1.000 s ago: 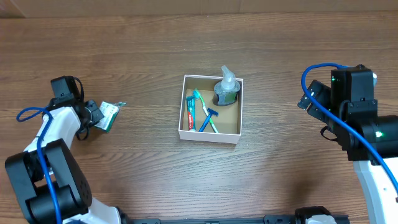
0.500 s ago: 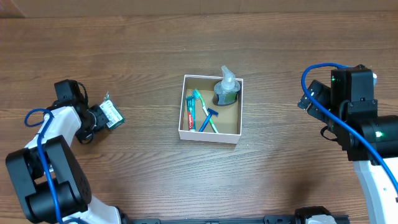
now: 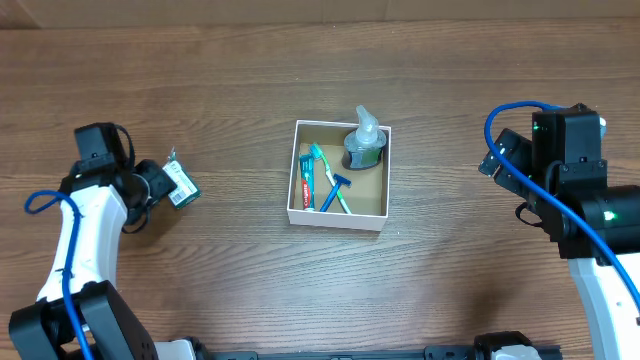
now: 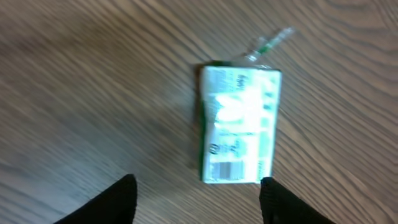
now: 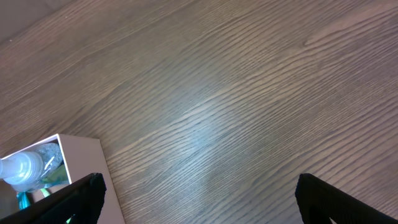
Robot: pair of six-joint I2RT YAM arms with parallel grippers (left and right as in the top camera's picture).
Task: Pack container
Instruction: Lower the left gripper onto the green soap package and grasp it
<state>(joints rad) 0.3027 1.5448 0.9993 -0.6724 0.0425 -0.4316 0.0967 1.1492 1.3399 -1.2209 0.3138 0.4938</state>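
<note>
The container [image 3: 335, 218], a square white-walled cardboard box, sits mid-table holding a clear pump bottle [image 3: 365, 140], toothpaste, a toothbrush and a blue razor [image 3: 336, 186]. Far left of it, a small green-and-white packet [image 3: 180, 184] lies flat on the wood. My left gripper [image 3: 153, 186] is just left of it. In the left wrist view the packet [image 4: 239, 124] lies just ahead of the left gripper [image 4: 198, 202], whose jaws stand open, and its lower corner is close to the right fingertip [image 4: 280, 202]. My right gripper [image 5: 199, 199] is open over bare wood, right of the container wall [image 5: 87, 155].
The right arm [image 3: 565, 180] with its blue cable stands at the table's right edge, well away from the box. The left arm's base takes up the front left corner. Bare wood lies between the packet and the container.
The left gripper has opened and let go of the packet, which now lies flat on the table. The left arm has risen slightly. The right arm has not moved.
</note>
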